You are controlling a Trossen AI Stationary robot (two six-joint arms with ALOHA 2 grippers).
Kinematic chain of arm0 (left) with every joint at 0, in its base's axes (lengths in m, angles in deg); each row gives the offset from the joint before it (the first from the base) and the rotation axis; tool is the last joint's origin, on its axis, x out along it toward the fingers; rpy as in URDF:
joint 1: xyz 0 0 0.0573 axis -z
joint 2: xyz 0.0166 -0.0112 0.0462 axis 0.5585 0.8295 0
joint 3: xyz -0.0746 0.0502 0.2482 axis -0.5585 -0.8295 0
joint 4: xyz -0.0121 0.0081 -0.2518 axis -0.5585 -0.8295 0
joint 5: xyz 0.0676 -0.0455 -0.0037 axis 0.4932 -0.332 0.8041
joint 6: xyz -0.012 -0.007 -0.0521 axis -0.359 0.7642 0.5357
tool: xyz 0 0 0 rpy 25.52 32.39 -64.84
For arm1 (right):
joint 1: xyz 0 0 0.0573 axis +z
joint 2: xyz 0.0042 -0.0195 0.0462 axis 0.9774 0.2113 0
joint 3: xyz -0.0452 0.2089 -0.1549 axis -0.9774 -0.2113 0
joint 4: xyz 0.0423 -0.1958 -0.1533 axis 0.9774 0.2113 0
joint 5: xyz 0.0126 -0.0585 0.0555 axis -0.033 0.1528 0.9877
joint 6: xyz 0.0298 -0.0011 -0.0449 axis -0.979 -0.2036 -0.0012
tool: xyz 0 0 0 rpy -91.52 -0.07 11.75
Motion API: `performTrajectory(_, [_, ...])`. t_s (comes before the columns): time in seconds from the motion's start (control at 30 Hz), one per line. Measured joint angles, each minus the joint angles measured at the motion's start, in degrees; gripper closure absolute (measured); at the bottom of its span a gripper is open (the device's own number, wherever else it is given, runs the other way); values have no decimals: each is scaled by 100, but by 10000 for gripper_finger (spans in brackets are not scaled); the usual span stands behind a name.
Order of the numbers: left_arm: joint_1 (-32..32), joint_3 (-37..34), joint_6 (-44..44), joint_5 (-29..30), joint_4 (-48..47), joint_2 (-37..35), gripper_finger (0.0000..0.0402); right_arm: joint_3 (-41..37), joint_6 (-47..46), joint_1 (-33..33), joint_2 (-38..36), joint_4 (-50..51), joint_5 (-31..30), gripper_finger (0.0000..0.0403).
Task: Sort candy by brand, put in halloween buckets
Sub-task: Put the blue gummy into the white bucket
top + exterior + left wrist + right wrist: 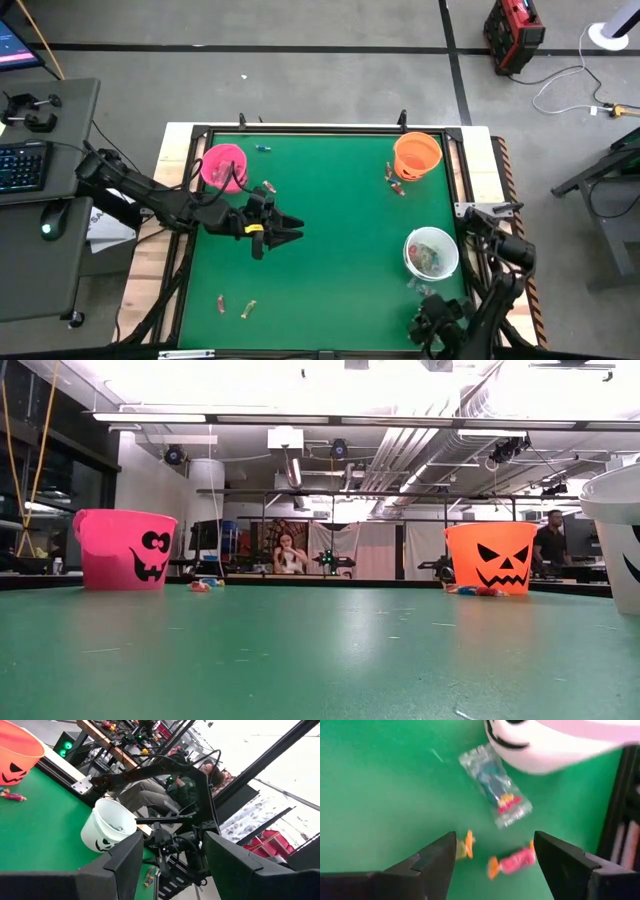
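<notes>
Three pails stand upright on the green mat: pink [223, 166] far left, orange [417, 155] far right, white [431, 252] on the right. My left gripper [290, 232] hangs open over the mat's middle left, empty, and points toward the white pail [110, 827]. My right gripper [495, 845] is open near the mat's near right corner, just before the white pail [555, 745]. A pink-orange candy [512, 862] lies between its fingers, untouched. A yellowish candy [465, 847] and a clear-wrapped candy [495, 785] lie close by.
Loose candies lie beside the pink pail [268, 187], at the far edge [263, 148], by the orange pail [395, 180] and near the near-left corner [235, 306]. Candy sits inside the white pail. A black frame [300, 130] rims the mat. People stand in the room beyond.
</notes>
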Motion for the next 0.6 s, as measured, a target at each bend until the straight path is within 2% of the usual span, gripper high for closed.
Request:
performTrajectory(0.23, [0, 0, 142, 0, -2, 0, 204, 0, 51, 52, 262, -76, -407, 144])
performTrajectory(0.6, [0, 0, 298, 2, 0, 0, 204, 0, 37, -53, 577, -101, -549, 144])
